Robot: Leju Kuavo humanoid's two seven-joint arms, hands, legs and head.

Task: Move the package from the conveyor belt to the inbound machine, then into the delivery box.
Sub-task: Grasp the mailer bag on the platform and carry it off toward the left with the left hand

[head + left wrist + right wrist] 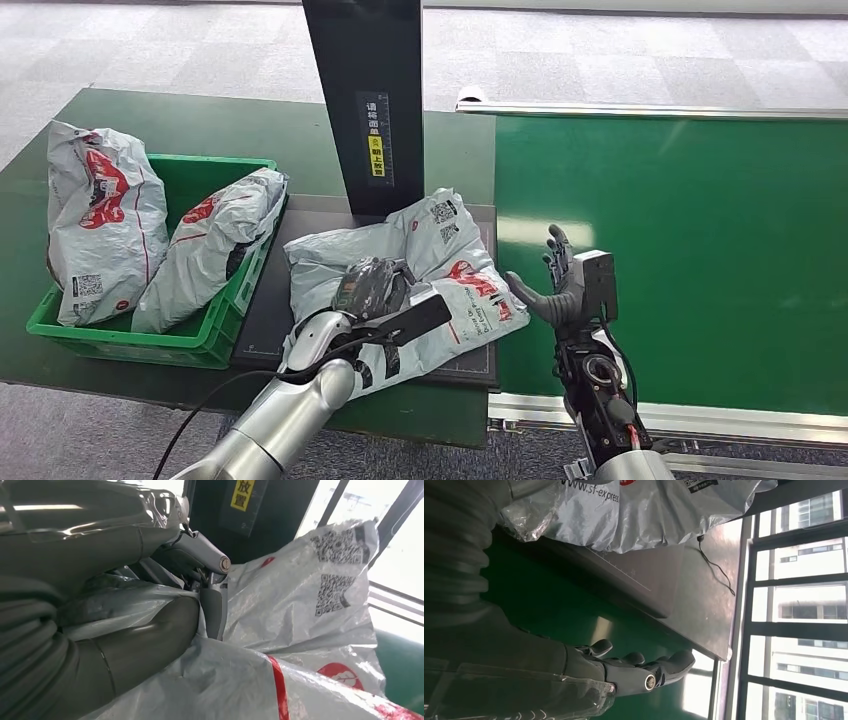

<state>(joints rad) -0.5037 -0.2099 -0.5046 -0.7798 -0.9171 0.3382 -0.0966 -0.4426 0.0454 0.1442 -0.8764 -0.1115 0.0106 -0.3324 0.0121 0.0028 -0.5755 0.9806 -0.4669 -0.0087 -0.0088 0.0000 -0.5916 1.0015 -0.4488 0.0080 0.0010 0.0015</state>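
Note:
A grey mailer package (450,260) with red print lies on the dark platform (270,320) of the inbound machine, below its black column (365,100). My left hand (370,290) grips the package's near left part. In the left wrist view, the left hand (165,580) has a fold of the package (310,615) pinched between thumb and fingers. My right hand (550,285) is open, fingers spread and raised, over the green conveyor belt (700,250) just right of the package. The right wrist view shows the right hand (624,670) empty above the belt (549,610), with the package (649,510) beyond.
A green delivery box (215,175) stands left of the machine, on the dark green table. It holds two grey mailers (105,215) (215,245) leaning upright. The belt's metal rail (700,415) runs along its near edge.

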